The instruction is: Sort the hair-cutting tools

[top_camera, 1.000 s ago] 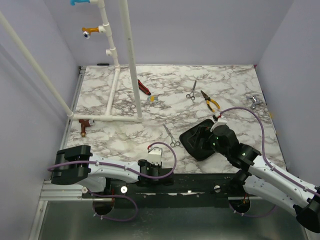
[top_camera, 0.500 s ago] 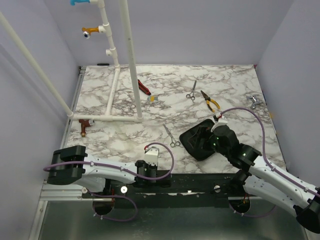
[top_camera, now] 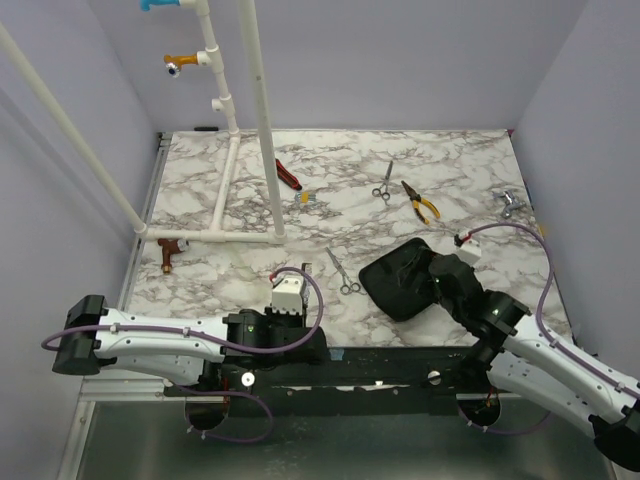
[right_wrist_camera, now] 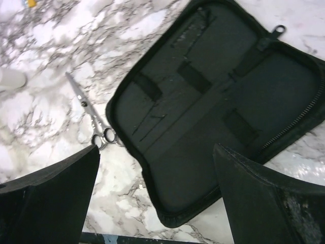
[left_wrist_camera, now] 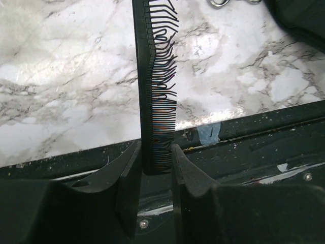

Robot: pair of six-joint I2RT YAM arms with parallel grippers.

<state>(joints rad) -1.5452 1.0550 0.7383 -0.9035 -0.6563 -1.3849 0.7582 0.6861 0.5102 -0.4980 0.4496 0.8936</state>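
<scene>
My left gripper (left_wrist_camera: 155,165) is shut on one end of the long black comb (left_wrist_camera: 155,76), which sticks out over the marble near the table's front edge. In the top view this gripper (top_camera: 303,342) sits at the front edge and I cannot make out the comb. One pair of silver scissors (top_camera: 342,272) lies left of the open black case (top_camera: 395,280); it also shows in the right wrist view (right_wrist_camera: 92,121). The second pair of scissors (top_camera: 384,183) lies far back. My right gripper (right_wrist_camera: 156,152) is open and empty above the case (right_wrist_camera: 213,101); in the top view it (top_camera: 437,282) is over the case's right part.
Yellow-handled pliers (top_camera: 422,203) and a red-and-black tool (top_camera: 288,175) lie at the back. A white pipe frame (top_camera: 262,120) stands back left with a brown fitting (top_camera: 168,252) beside it. A small metal piece (top_camera: 507,203) lies far right.
My left arm has risen above the front edge. My right gripper has shifted right over the case.
</scene>
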